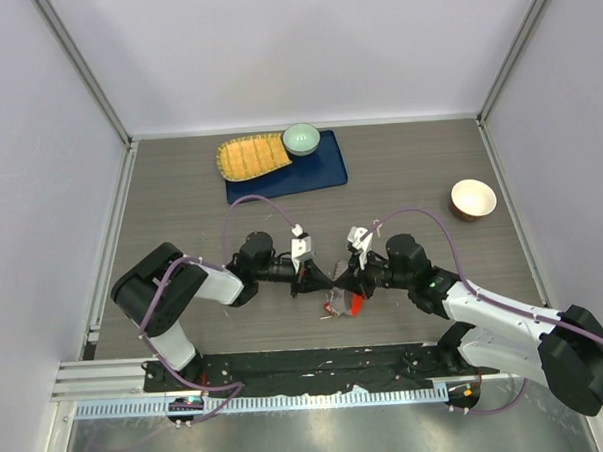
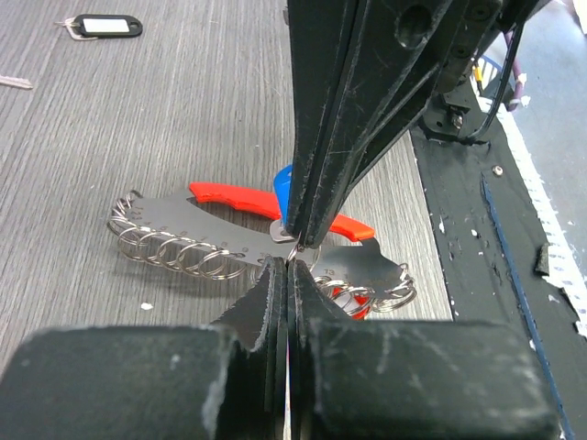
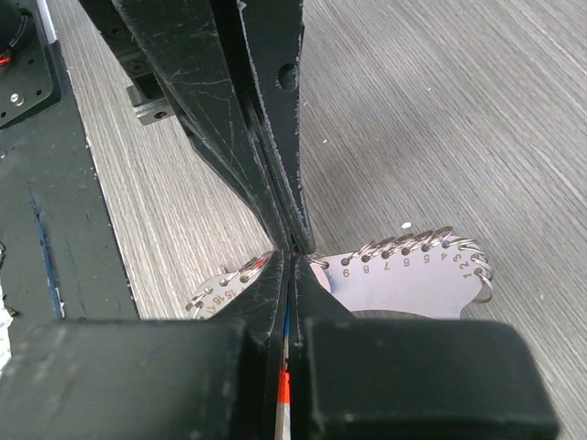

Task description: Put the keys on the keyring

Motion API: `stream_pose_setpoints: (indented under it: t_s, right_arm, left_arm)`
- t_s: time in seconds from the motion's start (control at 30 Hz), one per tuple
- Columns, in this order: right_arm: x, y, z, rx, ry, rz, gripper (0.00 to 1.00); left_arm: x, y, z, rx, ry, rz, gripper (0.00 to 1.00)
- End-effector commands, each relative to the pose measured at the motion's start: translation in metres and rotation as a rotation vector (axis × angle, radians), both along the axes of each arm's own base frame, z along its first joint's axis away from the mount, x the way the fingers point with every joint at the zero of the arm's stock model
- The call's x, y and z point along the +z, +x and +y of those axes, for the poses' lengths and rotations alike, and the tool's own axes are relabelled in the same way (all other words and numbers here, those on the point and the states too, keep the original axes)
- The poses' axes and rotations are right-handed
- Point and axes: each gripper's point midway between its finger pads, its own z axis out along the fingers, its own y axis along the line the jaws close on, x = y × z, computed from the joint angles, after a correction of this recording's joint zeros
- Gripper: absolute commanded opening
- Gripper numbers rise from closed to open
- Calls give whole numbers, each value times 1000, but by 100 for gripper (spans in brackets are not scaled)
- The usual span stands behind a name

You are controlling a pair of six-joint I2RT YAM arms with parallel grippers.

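Twice logging jaws pressed shut: left gripper (image 1: 319, 277) reaching in from 9 o'clock, right gripper (image 1: 347, 276) from 3 o'clock, tips meeting nose to nose low over the tabletop (image 1: 180, 191). Seeing no gap between either pair of fingers in the wrist views. Failing to tell whether anything is pinched; catching only a glint of silver wire where the tips touch.

Finding the keyring (image 2: 174, 218) lying on the tabletop just at 6 o'clock of the meeting tips in the overhead view, between the two arms. Noting it as a flat grey metal plate edged with a row of wire rings. Reading numerals stamped beside the rings in the right wrist view.

Tracing the curved red tag (image 2: 229, 196) across the plate from 10 o'clock toward 4 o'clock in the left wrist view, its middle hidden behind the right gripper. Catching the blue key head (image 2: 282, 183) peeking out at 12 o'clock of the tag, mostly covered by the fingers; unable to say whether touching the tag or just beside it.

Marking a black label tag (image 2: 105, 26) well apart at 11 o'clock in the left wrist view. Recording overhead a blue mat (image 1: 319, 170) at 12 o'clock carrying a yellow woven tray (image 1: 250, 156) and a green bowl (image 1: 301, 138), plus a tan bowl (image 1: 473, 198) at 2 o'clock, all well apart from the keyring.
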Motion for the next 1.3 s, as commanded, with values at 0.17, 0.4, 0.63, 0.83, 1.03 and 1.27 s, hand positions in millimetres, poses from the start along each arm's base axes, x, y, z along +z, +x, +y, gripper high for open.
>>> stream_pose_setpoints:
  t_s: [0.17, 0.4, 0.63, 0.83, 1.03, 1.27]
  right_arm:
    - [35, 15, -1, -54, 41, -113, 1]
    - [32, 13, -1, -54, 43, -90, 1]
    - [31, 10, 6, -48, 92, -51, 1]
    - [30, 13, 9, -65, 107, -40, 8]
    - [32, 20, 2, -123, 84, -60, 20]
    - [33, 24, 1, -136, 67, -69, 26]
  left_arm:
    - [31, 23, 10, 222, -113, -2, 0]
    - [47, 38, 21, 375, -176, 20, 0]
    - [62, 46, 27, 454, -245, 44, 0]
    - [60, 45, 27, 458, -263, 72, 0]
    - [60, 42, 29, 457, -269, 68, 0]
    - [63, 38, 31, 440, -278, 52, 0]
